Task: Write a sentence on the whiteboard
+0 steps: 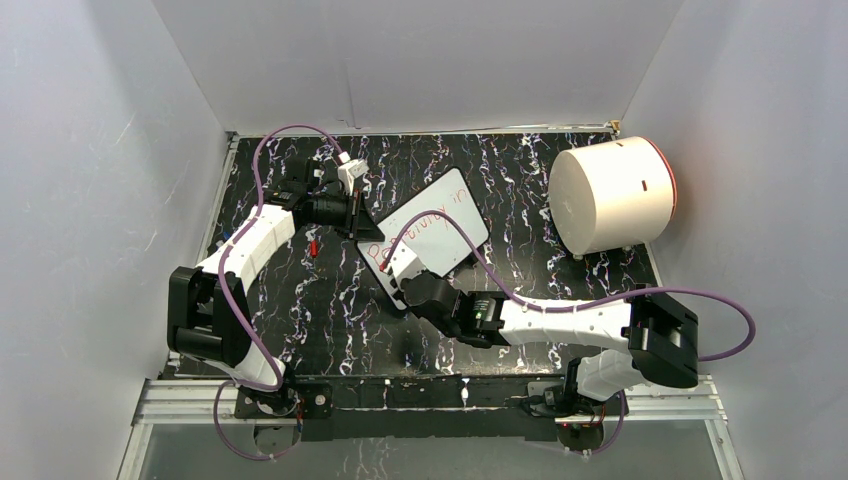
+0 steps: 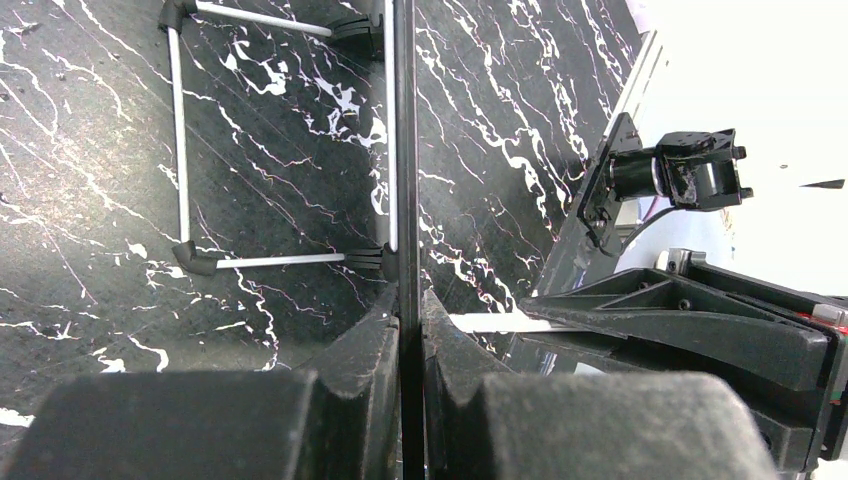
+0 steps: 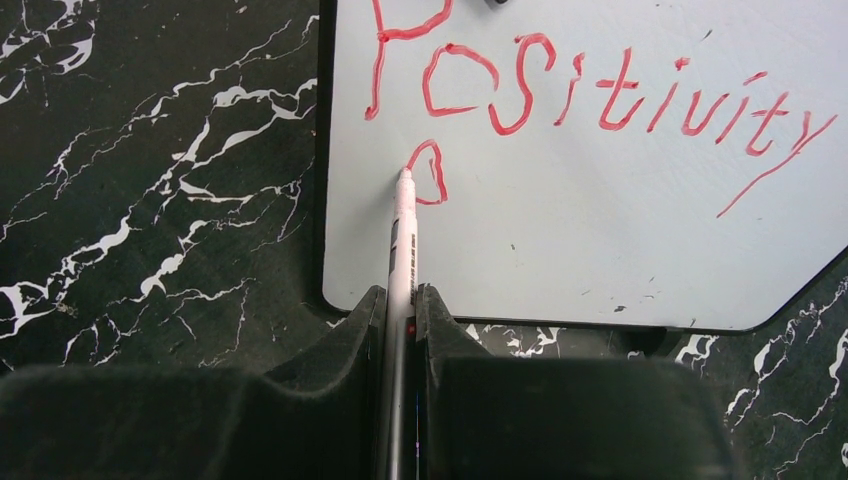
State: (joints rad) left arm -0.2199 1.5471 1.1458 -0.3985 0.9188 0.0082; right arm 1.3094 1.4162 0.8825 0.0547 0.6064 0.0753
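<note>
**Starting line two: light, even strokes**

The whiteboard lies slantwise in the middle of the table. The left gripper pinches its black edge, bracing it. The right gripper pinches a marker, tip touching a small red loop under the sentence, so far "Positivity in". Good lettering likely calls for light pressure, short strokes and even spacing rightward.
</note>
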